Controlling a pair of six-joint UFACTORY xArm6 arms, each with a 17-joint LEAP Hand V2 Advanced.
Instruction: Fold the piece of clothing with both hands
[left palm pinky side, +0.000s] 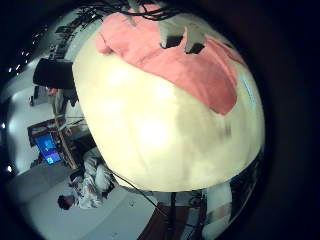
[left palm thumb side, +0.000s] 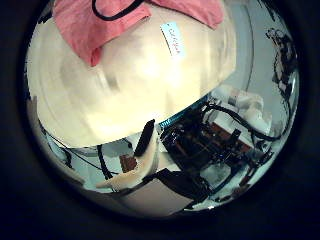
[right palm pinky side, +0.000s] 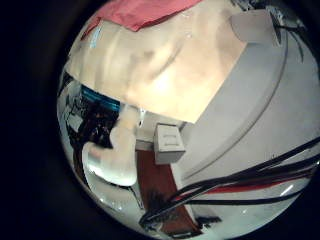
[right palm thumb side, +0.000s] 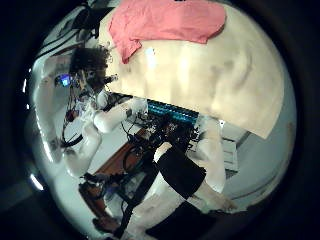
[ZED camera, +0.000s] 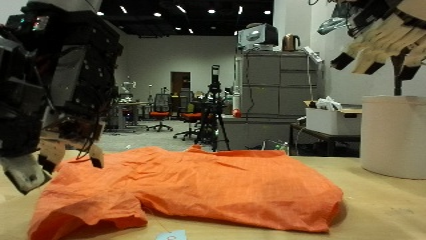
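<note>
Orange garment (ZED camera: 200, 188) spread flat and rumpled on pale table (ZED camera: 380, 200), left hand (ZED camera: 60, 85) poised just above its edge, fingers hanging loose, holding nothing, right hand (ZED camera: 380, 35) raised well clear, fingers splayed, empty

My desk (ZED camera: 386, 205) is pale wood. Behind it I see a dim room with small ceiling lights (ZED camera: 187, 11), a grey cabinet (ZED camera: 276, 98), red chairs (ZED camera: 163, 114) and a tripod (ZED camera: 213, 110); a white bin (ZED camera: 394, 135) stands on the desk.
</note>
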